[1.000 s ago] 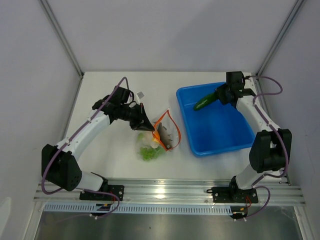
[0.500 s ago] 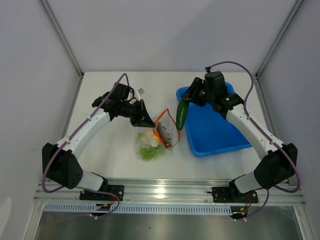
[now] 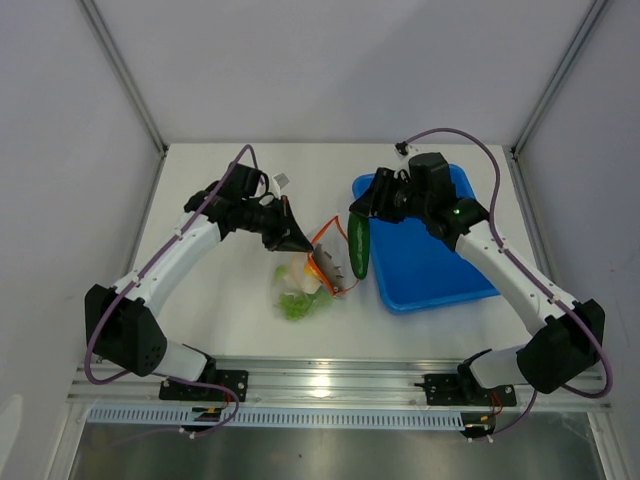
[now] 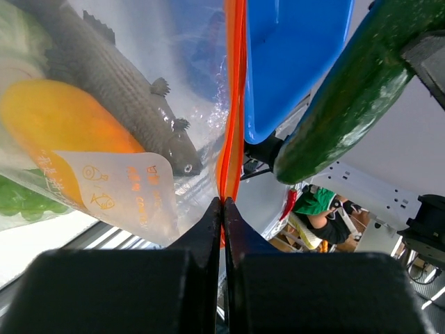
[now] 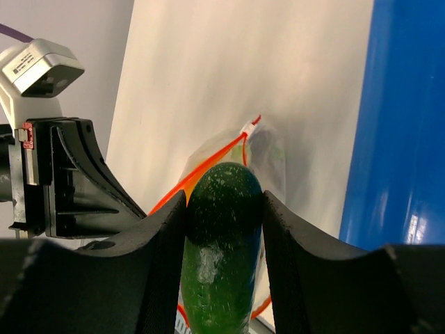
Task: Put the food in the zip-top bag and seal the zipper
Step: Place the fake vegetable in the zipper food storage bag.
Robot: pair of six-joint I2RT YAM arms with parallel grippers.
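The clear zip-top bag (image 3: pixel 303 287) lies mid-table with its orange-red zipper (image 3: pixel 322 243) mouth held open. My left gripper (image 3: pixel 299 243) is shut on the zipper strip (image 4: pixel 233 104). Inside the bag I see a grey fish piece (image 4: pixel 118 76), a yellow-orange piece (image 4: pixel 62 122), green pieces (image 3: pixel 294 307) and a white piece (image 3: pixel 296 269). My right gripper (image 3: pixel 362 206) is shut on a dark green cucumber (image 3: pixel 358 247) that hangs upright over the bag's mouth. The cucumber (image 5: pixel 222 250) sits between my right fingers (image 5: pixel 295 261), above the zipper (image 5: pixel 208 163).
A blue rectangular tray (image 3: pixel 440 255) stands right of the bag, its near-left rim close to the cucumber. A small white camera sits on the left arm. Walls and frame posts border the table on three sides.
My right gripper has carried the cucumber from over the blue tray up and leftward to the bag's mouth, turning it upright. My left gripper has kept its hold on the zipper.
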